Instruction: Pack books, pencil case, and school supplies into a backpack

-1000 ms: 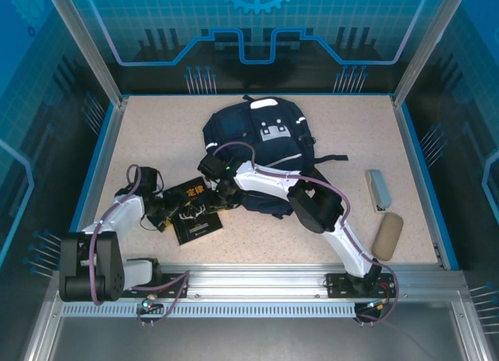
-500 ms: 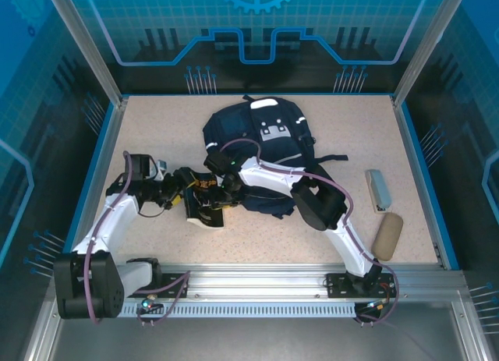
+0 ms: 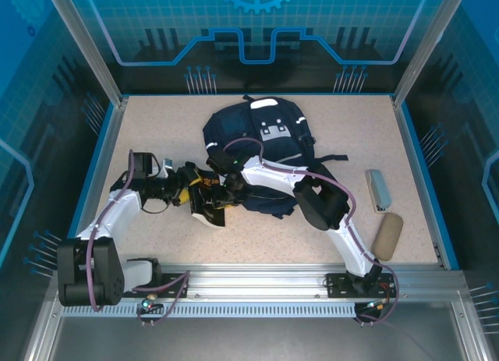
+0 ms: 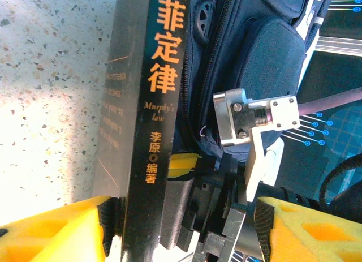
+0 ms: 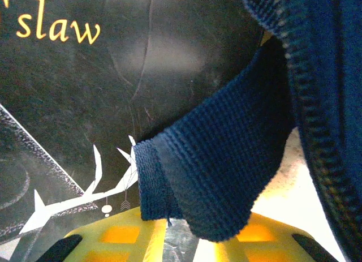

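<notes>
The navy backpack (image 3: 261,143) lies in the middle of the table. A dark book (image 3: 209,209) with an orange title stands on its edge at the backpack's near-left side. My left gripper (image 3: 195,193) is open and straddles the book (image 4: 153,103). Its left pad touches the cover, and my right gripper's fingers also sit inside the gap around my left gripper's midpoint (image 4: 184,222). My right gripper (image 3: 224,191) is shut on a blue webbing strap (image 5: 220,160) of the backpack (image 5: 322,75), with the book's cover (image 5: 85,75) close behind it.
A grey oblong case (image 3: 378,189) and a tan soft pouch (image 3: 387,235) lie near the table's right edge. The right arm (image 3: 312,197) stretches across the backpack's near side. Raised blue borders frame the table.
The book went from lying flat to standing on edge, and it shifted right toward the backpack. My left arm swung up and right with it, and its jaws narrowed. The right gripper barely moved.
</notes>
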{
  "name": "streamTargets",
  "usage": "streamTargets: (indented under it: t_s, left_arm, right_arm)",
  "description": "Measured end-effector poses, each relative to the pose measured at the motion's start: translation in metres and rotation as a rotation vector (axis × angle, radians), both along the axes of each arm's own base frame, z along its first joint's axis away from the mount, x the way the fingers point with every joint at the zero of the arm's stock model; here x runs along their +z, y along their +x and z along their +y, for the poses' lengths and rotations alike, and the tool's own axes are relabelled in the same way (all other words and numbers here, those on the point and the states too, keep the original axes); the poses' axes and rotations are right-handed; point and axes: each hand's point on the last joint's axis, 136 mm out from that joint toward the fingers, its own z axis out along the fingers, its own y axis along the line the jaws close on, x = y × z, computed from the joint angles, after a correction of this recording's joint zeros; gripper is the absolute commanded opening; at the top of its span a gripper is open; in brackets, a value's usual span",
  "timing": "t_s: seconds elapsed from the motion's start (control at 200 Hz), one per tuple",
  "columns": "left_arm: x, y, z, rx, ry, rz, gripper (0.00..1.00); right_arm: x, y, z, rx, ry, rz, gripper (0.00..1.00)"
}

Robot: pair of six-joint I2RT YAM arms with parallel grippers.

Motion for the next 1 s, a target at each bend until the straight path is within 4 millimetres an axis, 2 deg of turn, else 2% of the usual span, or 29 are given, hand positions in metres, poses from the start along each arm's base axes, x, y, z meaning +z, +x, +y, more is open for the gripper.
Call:
streamTargets:
  t_s: [0.295, 0.525, 0.68, 0.795, 1.0]
  left_arm:
    - [-0.012, -0.004, 0.003, -0.012, 0.032, 0.037, 0.49]
    - [-0.027, -0.009, 0.008, -0.020, 0.083, 0.087, 0.24]
    - [-0.031, -0.011, 0.021, -0.006, 0.185, 0.105, 0.11]
    - [-0.025, -0.014, 0.030, 0.027, 0.253, 0.092, 0.06]
    - [0.012, -0.006, 0.041, 0.087, 0.317, -0.039, 0.04]
  right_arm:
    - [0.000, 0.000, -0.004, -0.012, 0.001, 0.002, 0.28]
    - [0.001, -0.001, -0.005, -0.012, 0.005, -0.001, 0.31]
    - [0.009, -0.001, -0.005, -0.007, 0.016, -0.013, 0.39]
    - [0.032, 0.000, -0.004, 0.011, 0.054, -0.048, 0.51]
    - [0.109, 0.005, -0.006, 0.019, 0.183, -0.187, 0.74]
